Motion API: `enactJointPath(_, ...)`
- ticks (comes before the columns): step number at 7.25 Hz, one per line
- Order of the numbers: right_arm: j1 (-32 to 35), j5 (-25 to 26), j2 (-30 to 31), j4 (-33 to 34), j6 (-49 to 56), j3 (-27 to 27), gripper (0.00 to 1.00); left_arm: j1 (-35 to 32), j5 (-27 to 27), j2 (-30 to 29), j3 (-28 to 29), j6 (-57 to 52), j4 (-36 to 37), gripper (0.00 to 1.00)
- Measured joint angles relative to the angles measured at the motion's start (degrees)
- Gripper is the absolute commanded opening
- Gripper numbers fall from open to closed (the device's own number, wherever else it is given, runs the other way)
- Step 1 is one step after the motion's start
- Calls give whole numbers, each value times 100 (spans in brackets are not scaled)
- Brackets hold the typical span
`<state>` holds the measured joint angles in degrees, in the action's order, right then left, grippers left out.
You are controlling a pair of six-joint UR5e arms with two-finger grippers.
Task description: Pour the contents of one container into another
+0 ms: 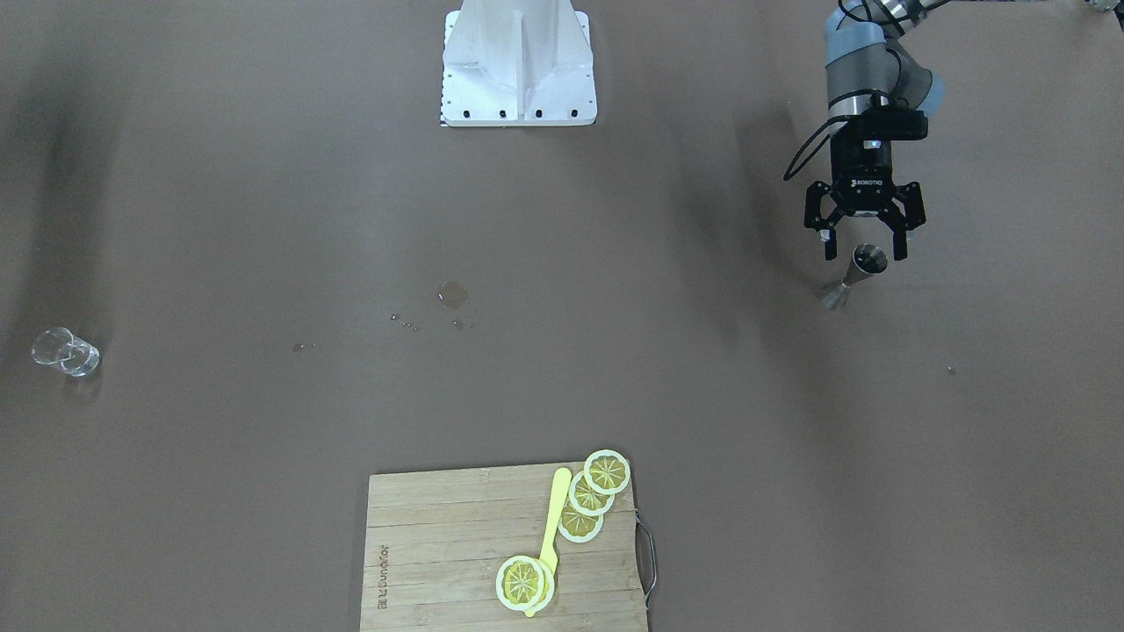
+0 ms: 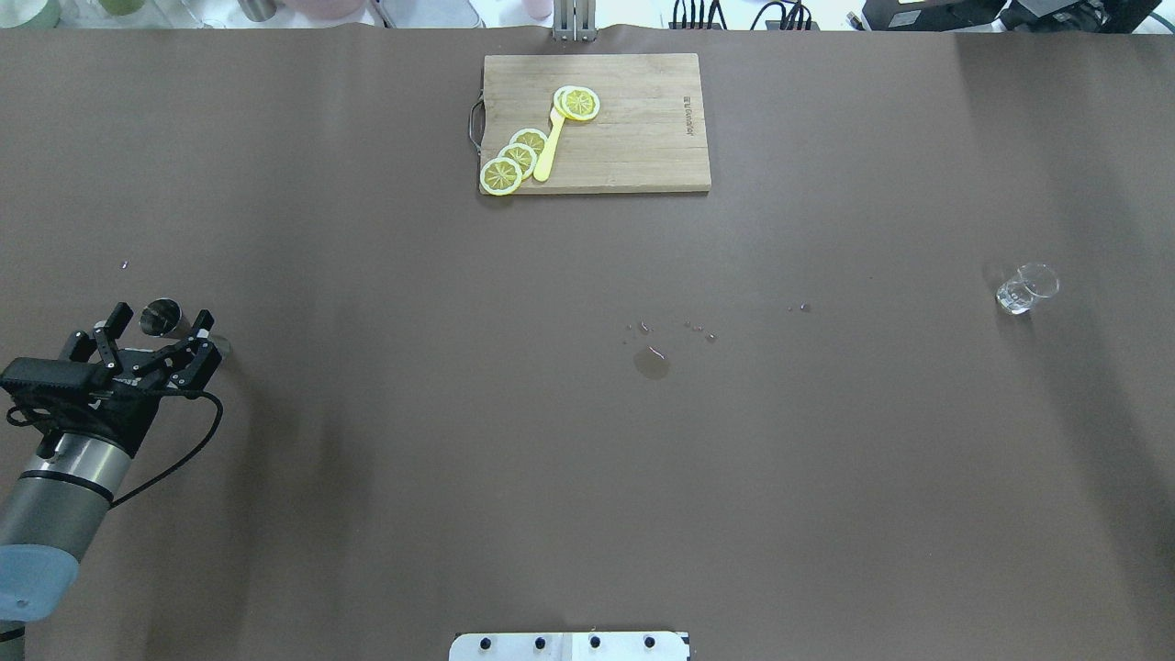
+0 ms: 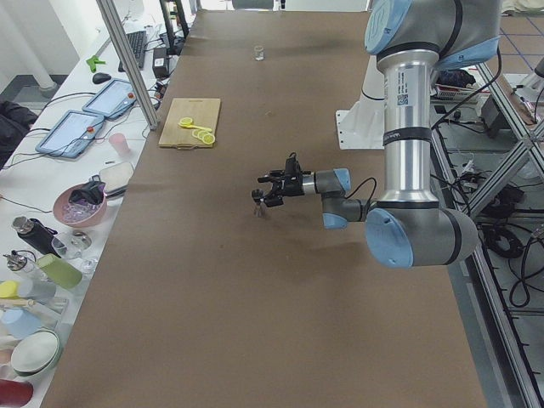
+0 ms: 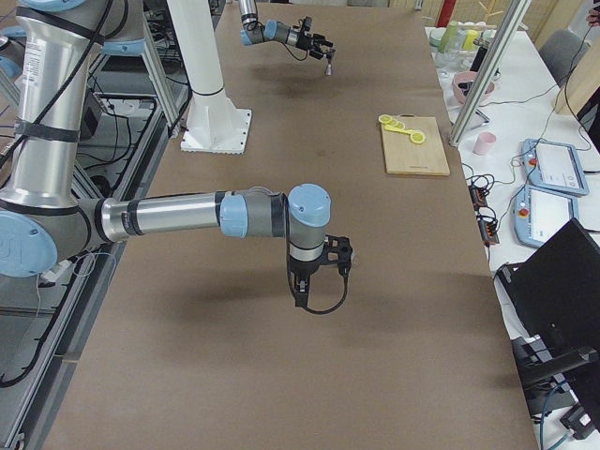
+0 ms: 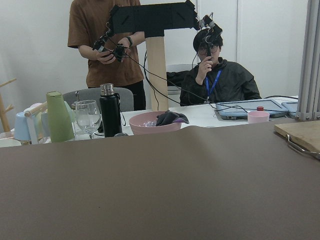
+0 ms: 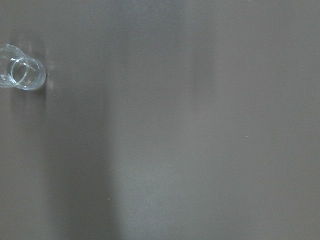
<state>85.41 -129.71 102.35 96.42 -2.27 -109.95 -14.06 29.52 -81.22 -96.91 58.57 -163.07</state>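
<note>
A small metal jigger [image 1: 854, 276] stands upright on the brown table near its left end, also seen in the overhead view [image 2: 162, 317]. My left gripper [image 1: 865, 252] is open and level with the jigger's upper cup, one finger on each side and neither touching it. A clear glass [image 1: 66, 351] stands alone at the table's right end [image 2: 1026, 289] and shows at the upper left of the right wrist view [image 6: 20, 74]. My right gripper [image 4: 319, 279] appears only in the exterior right view, pointing down over bare table; I cannot tell whether it is open or shut.
A wooden cutting board [image 2: 633, 138] with lemon slices [image 2: 514, 161] and a yellow knife [image 2: 548, 147] lies at the far middle edge. A small puddle [image 2: 651, 364] and droplets wet the table's centre. The white robot base [image 1: 518, 66] is at the near edge.
</note>
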Motion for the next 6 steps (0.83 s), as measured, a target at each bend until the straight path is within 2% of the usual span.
enactJointPath(3,1,-31,-13,0,4,-5,100,-58,434,440,-799,-418,-16,98)
enactJointPath(6,2,-44,-24,0,7,-23,100,-483,1308,487,-1317,-915,8,98)
